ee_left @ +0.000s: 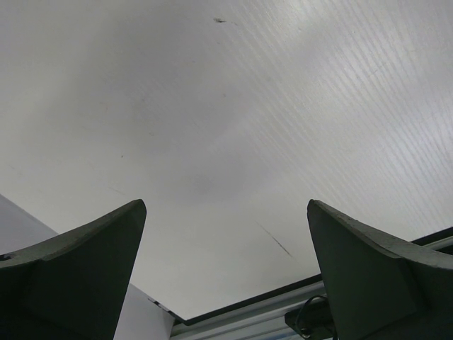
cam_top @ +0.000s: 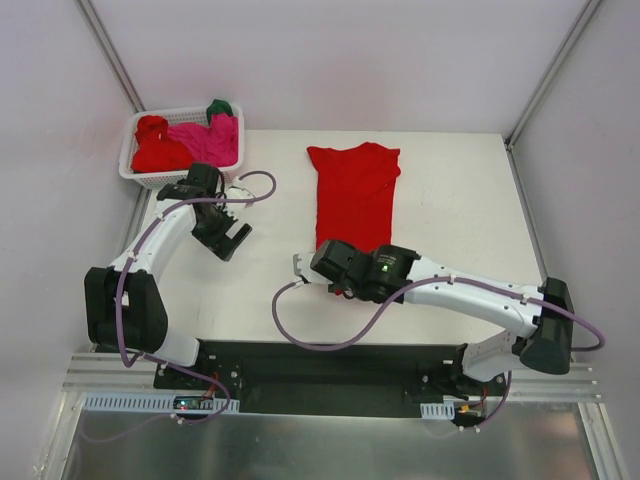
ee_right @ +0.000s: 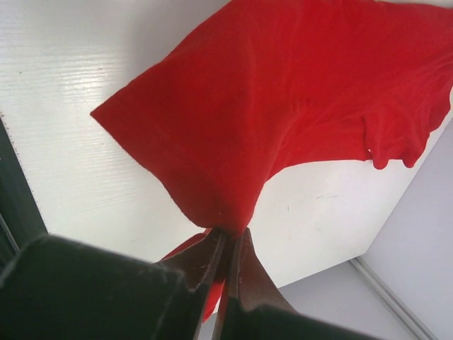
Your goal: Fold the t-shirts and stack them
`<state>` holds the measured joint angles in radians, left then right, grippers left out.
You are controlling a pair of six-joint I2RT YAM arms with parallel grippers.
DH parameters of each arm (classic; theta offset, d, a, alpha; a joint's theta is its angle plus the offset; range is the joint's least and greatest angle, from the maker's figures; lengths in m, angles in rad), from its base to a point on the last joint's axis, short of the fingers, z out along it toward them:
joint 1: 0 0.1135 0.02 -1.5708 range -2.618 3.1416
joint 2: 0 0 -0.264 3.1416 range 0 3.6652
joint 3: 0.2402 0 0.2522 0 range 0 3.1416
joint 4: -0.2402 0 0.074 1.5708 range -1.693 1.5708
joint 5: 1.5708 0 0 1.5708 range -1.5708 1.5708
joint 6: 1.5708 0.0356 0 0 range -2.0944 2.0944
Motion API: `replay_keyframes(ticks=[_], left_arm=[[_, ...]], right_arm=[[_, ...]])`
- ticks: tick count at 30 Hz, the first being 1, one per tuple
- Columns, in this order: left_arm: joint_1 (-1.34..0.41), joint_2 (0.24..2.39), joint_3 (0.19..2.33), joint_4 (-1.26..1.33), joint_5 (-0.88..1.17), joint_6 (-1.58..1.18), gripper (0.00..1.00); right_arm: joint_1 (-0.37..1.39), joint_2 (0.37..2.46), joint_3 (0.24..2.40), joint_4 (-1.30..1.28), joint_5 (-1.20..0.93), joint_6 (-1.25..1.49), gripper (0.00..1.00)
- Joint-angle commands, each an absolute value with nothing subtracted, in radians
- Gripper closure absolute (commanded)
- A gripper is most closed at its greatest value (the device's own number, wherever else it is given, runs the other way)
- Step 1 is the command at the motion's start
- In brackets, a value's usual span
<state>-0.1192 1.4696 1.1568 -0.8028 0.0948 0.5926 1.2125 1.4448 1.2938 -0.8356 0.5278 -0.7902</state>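
**A:** So, what have you got, going left to right?

**B:** The basket (cam_top: 133,172) sits at the far-left corner of your counter (cam_top: 460,210), with red, pink and green t-shirts (cam_top: 160,150) bunched inside. Your left pincer (cam_top: 228,243) hangs just in front of it, jaws wide apart and empty.

**A:** And the other side?

**B:** A red t-shirt (cam_top: 355,190) lies mid-counter with its near end lifted. Your right pincer (ee_right: 230,237) is clamped tight on its near edge.

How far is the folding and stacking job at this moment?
No stack yet. One red t-shirt lies on the table, and the right pincer is shut on its near edge; the left pincer hangs open over bare table. Remaining: other shirts, red, pink and green, sit in the basket.
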Motion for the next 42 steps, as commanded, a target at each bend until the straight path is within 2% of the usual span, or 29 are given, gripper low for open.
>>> replay_keyframes(ticks=[1,20,33,42], left_arm=[[-0.132,1.454,1.174,-0.825,0.087,0.601,0.01],[-0.172,1.460,1.166,-0.825,0.071,0.626,0.01],[-0.187,1.500,1.192,-0.825,0.071,0.637,0.01],[-0.193,1.555,1.219,-0.824,0.084,0.630,0.01]], right_arm=[[1.249,1.382,1.341,-0.899,0.532,-0.787,0.99],[1.378,1.307,1.282,-0.977,0.410,-0.699,0.99],[1.247,1.379,1.301,-0.891,0.325,-0.831,0.99],[1.134,1.523,1.370,-0.801,0.236,-0.865,0.99]])
